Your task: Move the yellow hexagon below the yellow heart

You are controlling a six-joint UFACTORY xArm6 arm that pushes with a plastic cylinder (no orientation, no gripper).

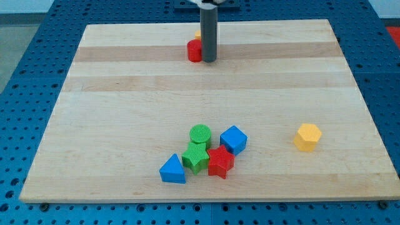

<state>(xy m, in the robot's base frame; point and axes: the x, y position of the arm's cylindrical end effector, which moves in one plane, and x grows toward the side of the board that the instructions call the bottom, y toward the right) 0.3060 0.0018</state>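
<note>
The yellow hexagon point(307, 137) lies alone at the view's lower right of the wooden board. A sliver of a yellow block point(197, 35), whose shape I cannot make out, shows at the view's top centre, mostly hidden behind my rod. A red block point(194, 50) sits just in front of it. My tip point(209, 60) rests on the board touching the right side of the red block, far from the yellow hexagon.
A cluster lies at the view's bottom centre: a green cylinder point(200, 134), a blue cube point(234, 139), a green star point(196, 157), a red star point(220, 162) and a blue triangle point(172, 170). The board's edge point(206, 200) runs along the bottom.
</note>
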